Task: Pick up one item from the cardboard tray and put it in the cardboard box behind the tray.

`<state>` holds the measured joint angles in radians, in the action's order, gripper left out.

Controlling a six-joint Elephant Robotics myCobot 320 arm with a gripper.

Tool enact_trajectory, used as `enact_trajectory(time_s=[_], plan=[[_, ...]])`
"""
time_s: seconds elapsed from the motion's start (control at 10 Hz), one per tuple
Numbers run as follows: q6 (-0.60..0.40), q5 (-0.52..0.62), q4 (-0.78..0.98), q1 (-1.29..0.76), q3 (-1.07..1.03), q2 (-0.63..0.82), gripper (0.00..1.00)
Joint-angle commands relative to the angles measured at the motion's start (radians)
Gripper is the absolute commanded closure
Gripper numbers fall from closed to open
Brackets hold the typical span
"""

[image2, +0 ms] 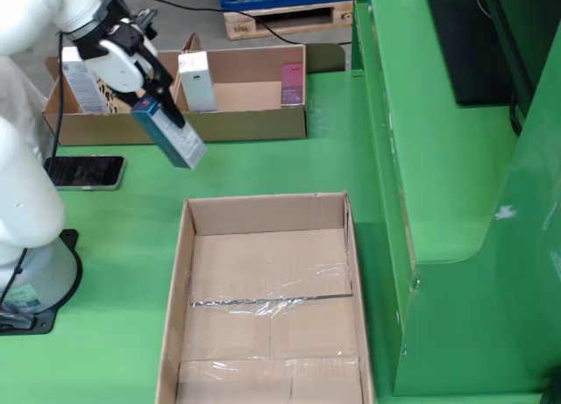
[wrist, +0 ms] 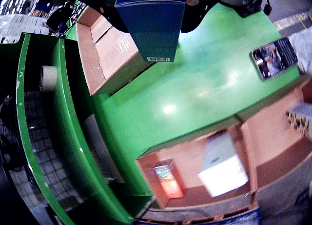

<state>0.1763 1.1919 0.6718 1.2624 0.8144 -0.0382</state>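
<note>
My gripper (image2: 151, 99) is shut on a blue carton (image2: 171, 134) and holds it tilted in the air above the green table, between the cardboard tray (image2: 254, 124) and the open cardboard box (image2: 263, 216). In the wrist view the blue carton (wrist: 153, 32) fills the top centre between the dark fingers (wrist: 195, 12), with the box (wrist: 105, 64) just to its left. The tray (wrist: 246, 142) holds a white carton (wrist: 223, 164) and a pink carton (wrist: 168, 180). The fixed view shows a white carton (image2: 197, 80) and a pink carton (image2: 292, 82) in the tray.
A phone (image2: 83, 172) lies on the table left of the box, near the arm's base (image2: 35, 281); it also shows in the wrist view (wrist: 274, 56). A green raised wall (image2: 438, 159) runs along the right. A tape roll (wrist: 48, 78) sits beyond the table edge.
</note>
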Motion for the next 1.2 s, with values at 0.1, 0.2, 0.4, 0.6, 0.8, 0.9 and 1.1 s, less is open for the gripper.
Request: enact_trajectory(time_s=[0.1, 0.2, 0.4, 0.6, 0.8, 0.9, 1.1], plan=[[-0.003, -0.016, 0.075, 0.162, 0.046, 0.111, 1.00], [0.002, -0.023, 0.102, 0.202, 0.062, 0.138, 1.00], [-0.019, -0.025, 0.175, 0.297, 0.093, 0.198, 1.00], [-0.045, -0.010, 0.221, 0.336, 0.083, 0.213, 1.00], [-0.068, 0.006, 0.337, 0.444, 0.052, 0.241, 1.00], [-0.079, 0.007, 0.365, 0.479, 0.055, 0.258, 1.00], [-0.055, 0.015, 0.469, 0.556, -0.010, 0.263, 1.00]])
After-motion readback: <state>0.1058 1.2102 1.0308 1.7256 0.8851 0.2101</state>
